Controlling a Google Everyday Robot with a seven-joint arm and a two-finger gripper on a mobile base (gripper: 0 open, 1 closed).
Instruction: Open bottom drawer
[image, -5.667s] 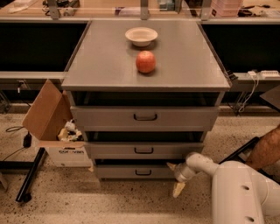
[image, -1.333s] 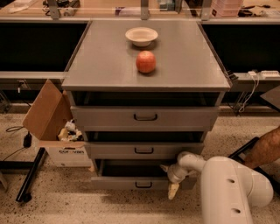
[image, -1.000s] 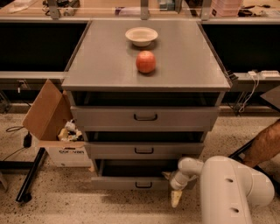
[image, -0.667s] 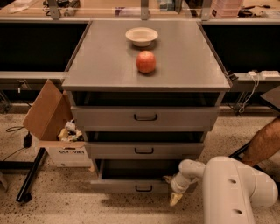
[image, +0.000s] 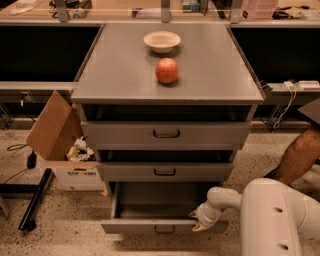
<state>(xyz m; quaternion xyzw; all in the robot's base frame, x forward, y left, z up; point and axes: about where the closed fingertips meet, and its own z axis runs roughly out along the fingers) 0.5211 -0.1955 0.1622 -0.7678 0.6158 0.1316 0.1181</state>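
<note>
The grey cabinet has three drawers. The bottom drawer (image: 150, 226) is pulled out well past the middle drawer (image: 165, 172) and top drawer (image: 166, 134); its inside looks bare and its small dark handle (image: 164, 230) shows on the front. My gripper (image: 199, 221) is at the right end of the bottom drawer's front, at its top edge, on the white arm (image: 272, 220) that comes in from the lower right.
A red apple (image: 167, 70) and a white bowl (image: 162, 41) sit on the cabinet top. An open cardboard box (image: 60, 150) stands on the floor to the left, beside a black stand leg (image: 35, 199). A person's bare leg (image: 299, 155) is at the right.
The bottom drawer has slid out toward the camera, from barely open to well open. My gripper has moved down and forward with the drawer's right end.
</note>
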